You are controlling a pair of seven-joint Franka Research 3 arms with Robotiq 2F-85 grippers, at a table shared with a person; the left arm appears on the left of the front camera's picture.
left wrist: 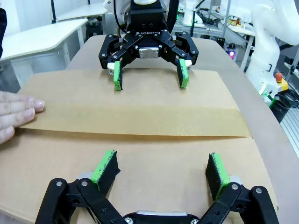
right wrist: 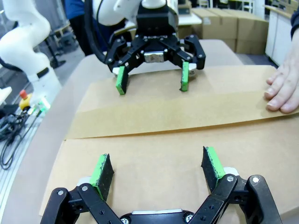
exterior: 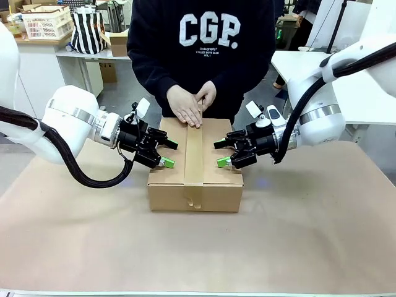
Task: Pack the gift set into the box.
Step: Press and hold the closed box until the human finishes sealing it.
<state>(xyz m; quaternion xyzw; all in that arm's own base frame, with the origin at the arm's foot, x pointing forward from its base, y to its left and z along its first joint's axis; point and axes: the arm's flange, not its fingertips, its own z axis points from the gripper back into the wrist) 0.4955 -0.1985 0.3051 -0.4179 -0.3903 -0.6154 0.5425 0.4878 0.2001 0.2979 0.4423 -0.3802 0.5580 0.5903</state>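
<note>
Paper-covered table (exterior: 322,235) lay under everything you saw, with the box (exterior: 195,179) at its middle, flaps shut and a strip of brown tape (exterior: 194,154) running down the seam. You had the left gripper (exterior: 168,153) at the box's left edge and the right gripper (exterior: 223,154) at its right edge, both facing each other over the top, jaws spread wide and holding nothing, green pads hovering just above the cardboard. The person's hands (exterior: 192,104) rested flat on the far end of the lid, between your two grippers. You could read "CGP." on the person's dark sweatshirt (exterior: 204,37), and "ROBOTIQ" on the gripper body seen from the left wrist.
</note>
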